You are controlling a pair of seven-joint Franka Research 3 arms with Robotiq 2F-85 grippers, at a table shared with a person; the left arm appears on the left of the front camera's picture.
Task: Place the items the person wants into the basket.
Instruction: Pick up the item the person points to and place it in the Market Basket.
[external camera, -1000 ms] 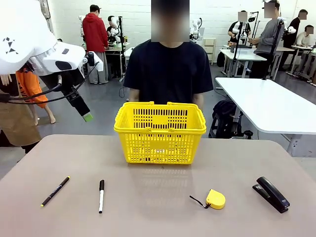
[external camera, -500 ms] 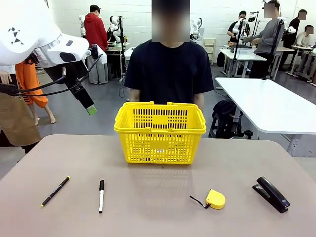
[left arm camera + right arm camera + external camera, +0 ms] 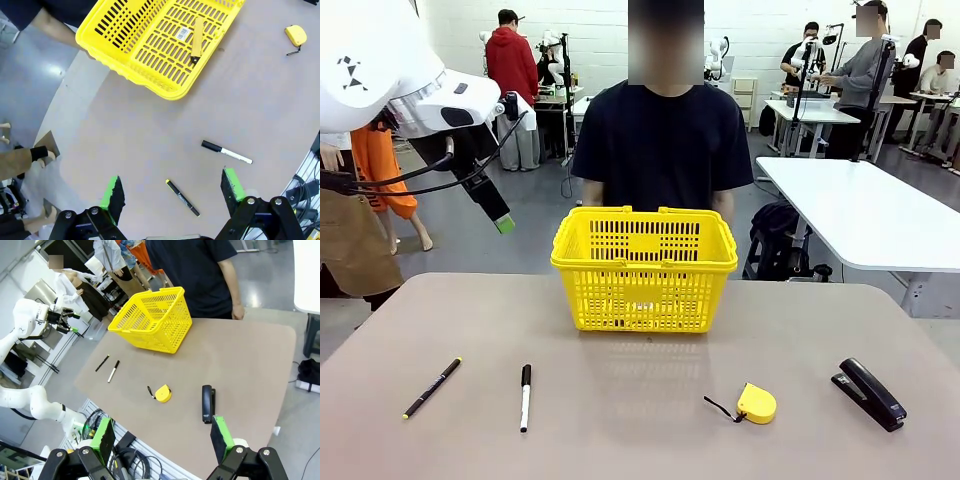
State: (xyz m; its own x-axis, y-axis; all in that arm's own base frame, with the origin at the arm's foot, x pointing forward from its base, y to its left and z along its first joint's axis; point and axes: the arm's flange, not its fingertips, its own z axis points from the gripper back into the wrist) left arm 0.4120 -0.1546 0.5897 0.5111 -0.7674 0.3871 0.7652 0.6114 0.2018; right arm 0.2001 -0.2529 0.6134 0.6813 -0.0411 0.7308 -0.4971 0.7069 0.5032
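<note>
The yellow basket (image 3: pixel 645 270) stands at the table's far middle, in front of the person (image 3: pixel 660 140). In the left wrist view the basket (image 3: pixel 150 55) holds the yellow-and-black utility knife (image 3: pixel 197 40). The thin black pen (image 3: pixel 432 387) lies front left, and the black stapler (image 3: pixel 868 393) front right. My left gripper (image 3: pixel 501 222) hangs open, high above the table's left side, with the pen (image 3: pixel 182 197) far below between its fingers (image 3: pixel 112 192). My right gripper (image 3: pixel 162 432) is open too, high over the near edge; the stapler (image 3: pixel 207 402) lies below it.
A white marker (image 3: pixel 525 396) lies right of the pen, and a yellow tape measure (image 3: pixel 756 403) left of the stapler. Bare tabletop stretches between the basket and the tools. Other tables and people stand farther back.
My left gripper has risen a little and drifted slightly right, mostly in the first half second. Nothing on the table has moved.
</note>
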